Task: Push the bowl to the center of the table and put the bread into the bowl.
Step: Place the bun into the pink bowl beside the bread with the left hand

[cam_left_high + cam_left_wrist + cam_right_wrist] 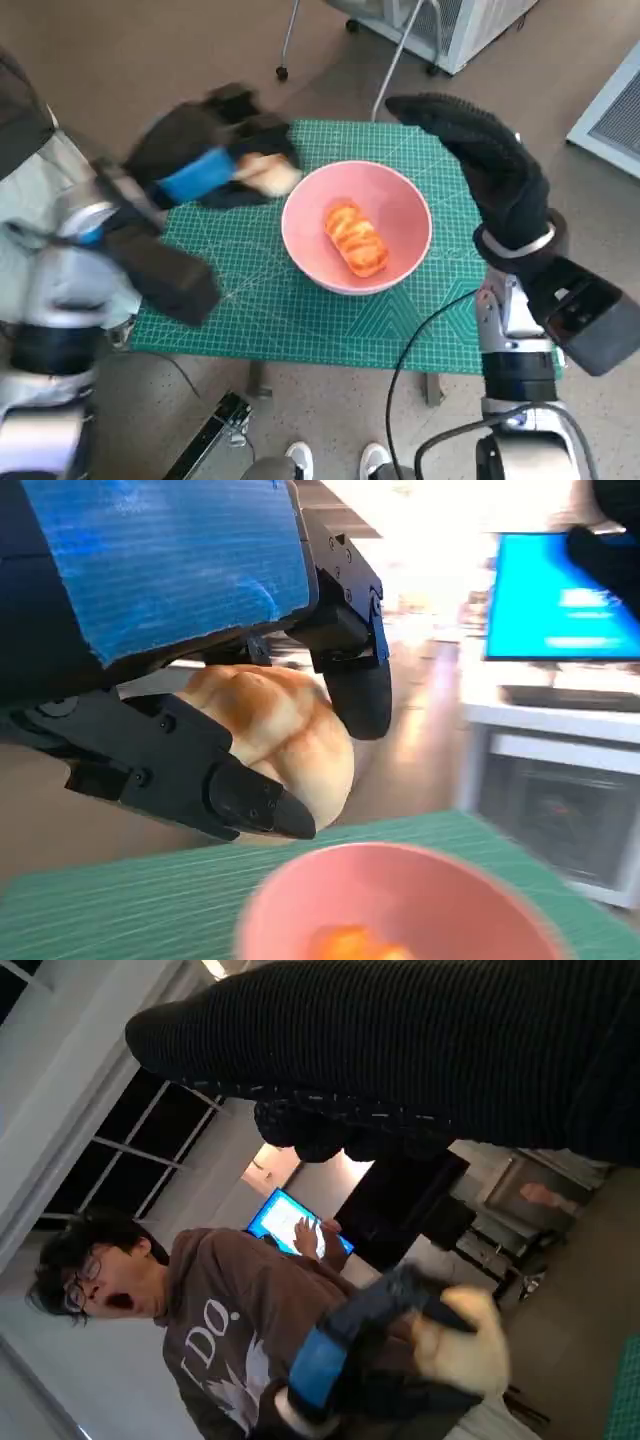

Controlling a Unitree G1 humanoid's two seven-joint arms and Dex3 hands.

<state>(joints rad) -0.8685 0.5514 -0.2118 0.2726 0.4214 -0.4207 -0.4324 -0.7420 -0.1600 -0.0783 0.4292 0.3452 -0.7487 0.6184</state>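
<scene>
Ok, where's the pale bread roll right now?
Head view: the pale bread roll is held in the left hand, left of the pink bowl.

White letters on the chest of a person's brown sweatshirt [235, 1360] read "I DO." in the right wrist view; the smaller marks beneath are too blurred to read; nothing else is legible.

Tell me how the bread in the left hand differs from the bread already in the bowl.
The bread held by the left hand, a roll, is pale and rounded with a lightly browned top; the bread in the pink bowl, a loaf, is orange-golden, elongated and ridged. The roll is held above the green mat beside the bowl; the loaf lies on the bowl's bottom, untouched. Both are baked and browned.
</scene>
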